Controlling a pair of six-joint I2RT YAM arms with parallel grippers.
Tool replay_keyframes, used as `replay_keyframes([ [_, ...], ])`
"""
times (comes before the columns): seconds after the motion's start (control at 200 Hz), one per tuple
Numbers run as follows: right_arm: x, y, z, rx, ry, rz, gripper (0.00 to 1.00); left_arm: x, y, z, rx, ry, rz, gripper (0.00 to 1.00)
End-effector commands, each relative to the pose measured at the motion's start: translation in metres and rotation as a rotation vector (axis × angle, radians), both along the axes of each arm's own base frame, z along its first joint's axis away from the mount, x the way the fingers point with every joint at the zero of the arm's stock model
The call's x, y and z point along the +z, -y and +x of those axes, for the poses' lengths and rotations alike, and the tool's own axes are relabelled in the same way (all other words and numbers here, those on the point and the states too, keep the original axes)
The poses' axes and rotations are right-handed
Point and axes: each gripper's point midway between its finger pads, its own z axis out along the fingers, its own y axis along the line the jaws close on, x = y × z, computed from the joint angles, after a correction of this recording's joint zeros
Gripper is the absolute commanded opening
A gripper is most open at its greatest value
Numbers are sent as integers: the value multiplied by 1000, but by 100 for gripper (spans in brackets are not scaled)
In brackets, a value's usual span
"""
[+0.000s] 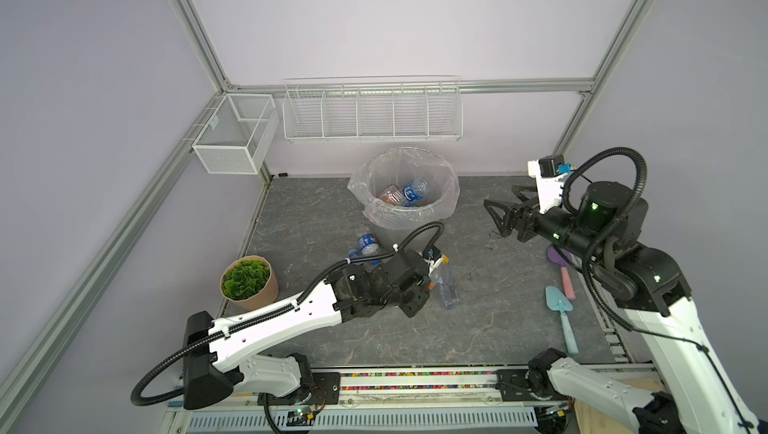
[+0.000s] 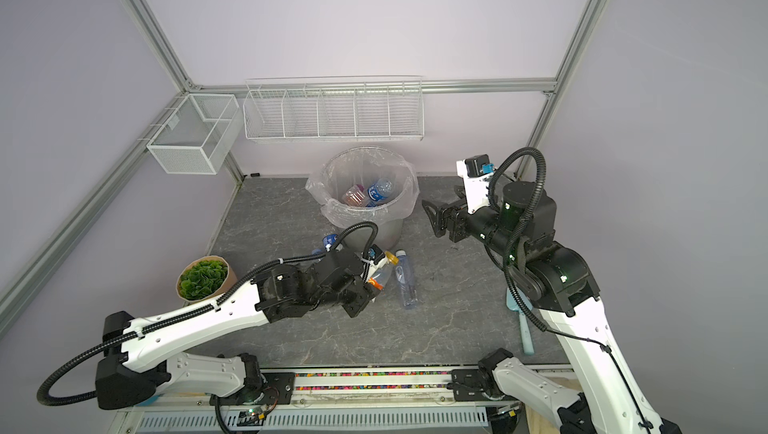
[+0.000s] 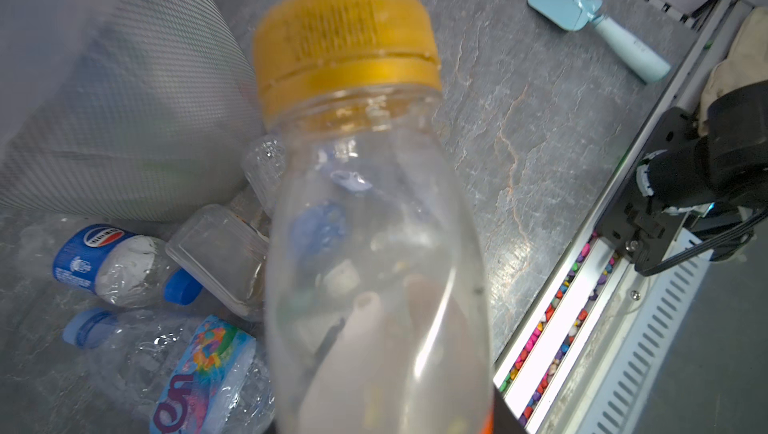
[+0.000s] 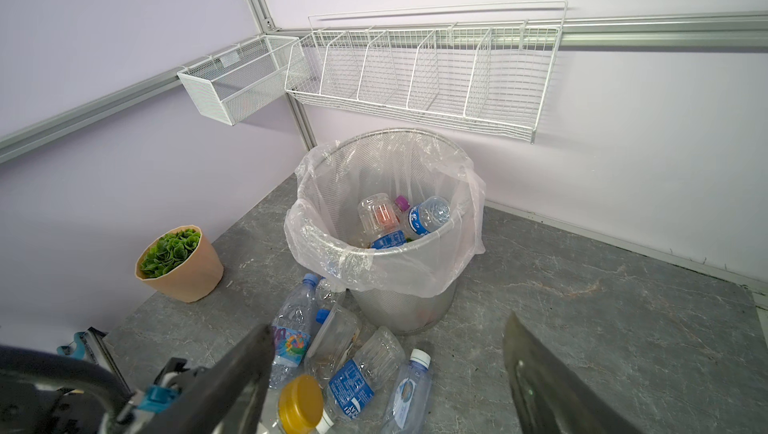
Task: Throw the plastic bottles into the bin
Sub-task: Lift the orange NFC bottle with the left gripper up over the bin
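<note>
One bin [image 4: 407,311], grey mesh, upright at the rear, clear liner folded over its rim. Inside, several binned bottles [image 4: 428,215], clear, blue labels, one reddish. Several loose bottles [image 4: 365,369], clear, crushed, lying just in front of the bin. One yellow-capped bottle [image 3: 365,224], clear, tilted, beside them.

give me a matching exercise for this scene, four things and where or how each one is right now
1 yellow-capped bottle
2 right gripper
3 potted plant
4 blue trowel

a open, holding nothing
b standing at the left edge of the table
c held in the left gripper
d lying flat on the right side of the table

Pairs: 1-c, 2-a, 3-b, 4-d
</note>
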Motion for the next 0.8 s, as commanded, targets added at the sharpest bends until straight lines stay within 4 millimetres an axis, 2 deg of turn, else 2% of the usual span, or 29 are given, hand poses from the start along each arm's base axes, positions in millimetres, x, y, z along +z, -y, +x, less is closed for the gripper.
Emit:
replay_keyframes([
  [0.0, -3, 9, 2, -54, 0, 13, 88, 42, -2, 8, 11, 108, -94, 23],
  [0.23, -8, 22, 4, -118, -7, 17, 88, 86, -20, 12, 45, 225, -222, 22],
  [0.555, -12, 19, 4, -102, -24, 32, 88, 158, -55, 17, 114, 412, -378, 22],
  [0.795, -17, 18, 3, -94, -35, 32, 88, 202, -76, 18, 158, 516, -473, 22],
])
